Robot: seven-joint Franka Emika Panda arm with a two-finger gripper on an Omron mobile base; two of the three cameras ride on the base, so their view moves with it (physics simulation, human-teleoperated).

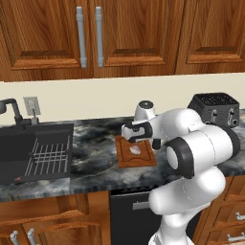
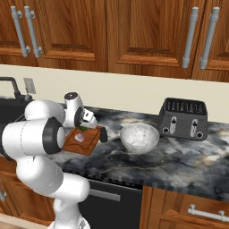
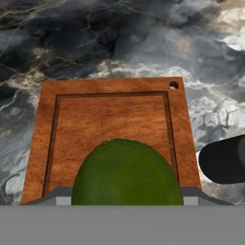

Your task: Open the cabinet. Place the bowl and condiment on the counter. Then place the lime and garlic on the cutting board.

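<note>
My gripper (image 3: 125, 200) hangs just above the square wooden cutting board (image 3: 110, 119) and is shut on the lime (image 3: 127, 170), a round green fruit that sits between the finger tips. From the right, the lime (image 2: 83, 129) peeks out under the hand (image 2: 85, 120) over the cutting board (image 2: 91, 142). The whitish garlic (image 1: 135, 150) (image 2: 79, 137) lies on the cutting board (image 1: 143, 160). The small black condiment (image 2: 103, 134) (image 3: 222, 165) rests on the counter (image 2: 179, 156) beside the board's right edge. The silver bowl (image 2: 139, 137) stands right of it. The cabinet (image 1: 91, 33) doors look shut.
A black toaster (image 2: 183, 118) stands at the back right of the counter. A dark sink (image 1: 19, 143) with a wire rack (image 1: 48, 158) and a faucet (image 1: 12, 110) lies to the left of the board. The robot's own arm (image 1: 201, 148) bulks close in front.
</note>
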